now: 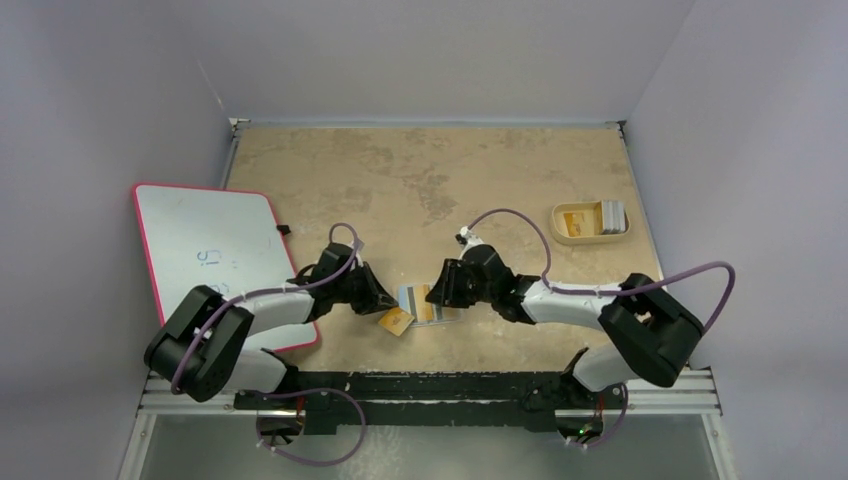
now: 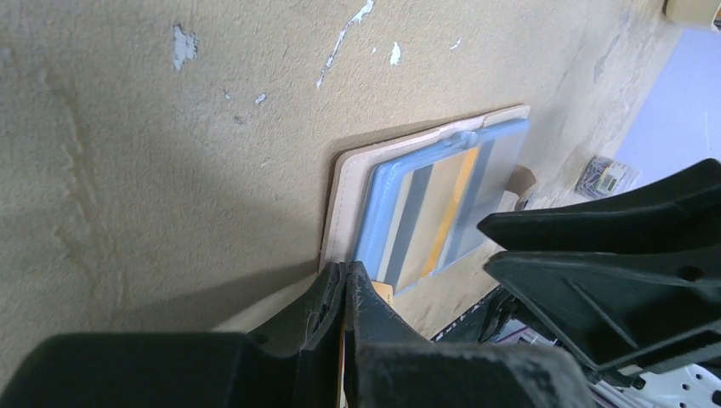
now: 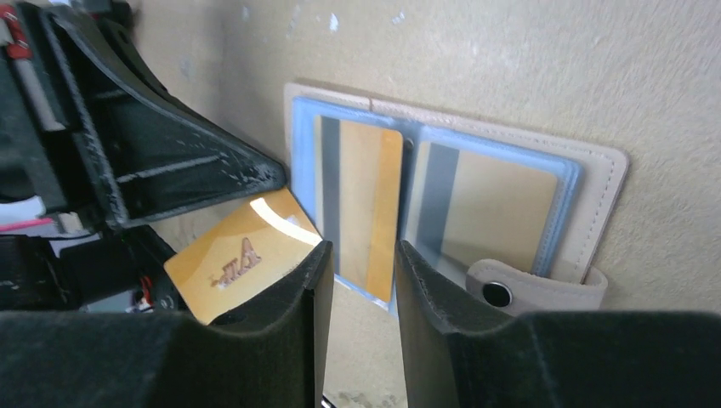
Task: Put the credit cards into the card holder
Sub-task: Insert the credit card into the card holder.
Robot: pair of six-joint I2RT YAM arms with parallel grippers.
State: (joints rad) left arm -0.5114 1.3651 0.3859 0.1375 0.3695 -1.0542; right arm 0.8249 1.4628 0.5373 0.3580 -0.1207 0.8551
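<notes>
Clenched, the left hand [image 1: 386, 300] has its fingers [image 2: 327, 297] pressed flat together on the edge of a loose gold card [image 3: 234, 255]. That card slants just beside the card holder [image 3: 599, 183], at the end facing this hand. The right hand [image 3: 357, 285] hangs partly open over the card holder's near edge, with a clear gap between its fingers [image 3: 425, 289] and nothing gripped. Whether the tips touch the lining I cannot tell.

The card holder lies spread open on the tabletop [image 3: 510, 51] between the two hands, light-blue lining up. Its two pockets carry two more gold cards [image 3: 502, 200], each with a grey stripe; the one nearer the left hand reaches the lining's near edge, under the right hand's gap. A snap tab [image 3: 510, 289] sticks out from the card holder beside the right hand. Well apart from the card holder, toward the far right, a shallow tray [image 1: 565, 228] holds pale cards [image 1: 612, 215].
</notes>
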